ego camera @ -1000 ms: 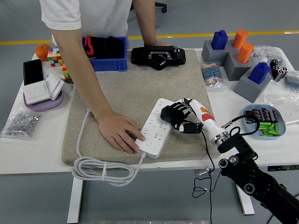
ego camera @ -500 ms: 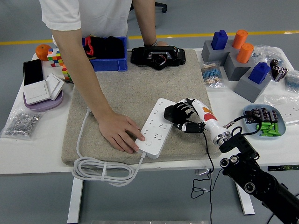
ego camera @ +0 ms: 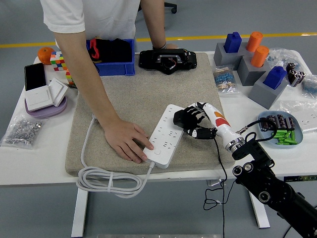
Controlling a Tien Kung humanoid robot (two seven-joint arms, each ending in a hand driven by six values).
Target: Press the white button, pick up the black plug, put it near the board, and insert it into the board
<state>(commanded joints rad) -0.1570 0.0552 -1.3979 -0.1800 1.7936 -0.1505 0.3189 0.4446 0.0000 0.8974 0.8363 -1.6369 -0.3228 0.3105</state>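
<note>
A white power strip [ego camera: 166, 133] lies at an angle on the beige mat [ego camera: 143, 94]. My right hand [ego camera: 196, 124] hovers at the strip's right edge, fingers curled around the black plug [ego camera: 180, 118]. The plug sits over the strip's upper right sockets; whether it touches them I cannot tell. A person's hand [ego camera: 126, 141] rests flat on the strip's near left end, holding it down. The strip's grey cable [ego camera: 106, 179] coils off the table's front edge. My left arm is out of view.
A black device [ego camera: 166, 59] and a blue bin [ego camera: 113, 55] stand at the mat's far edge. Grey blocks with blue and orange pegs [ego camera: 252, 62] sit at the back right. A dish of green parts [ego camera: 280, 130] lies beside my right wrist. Switches [ego camera: 44, 94] lie far left.
My right hand with the black plug has barely moved at the strip's edge. The person's hand has stayed on the strip.
</note>
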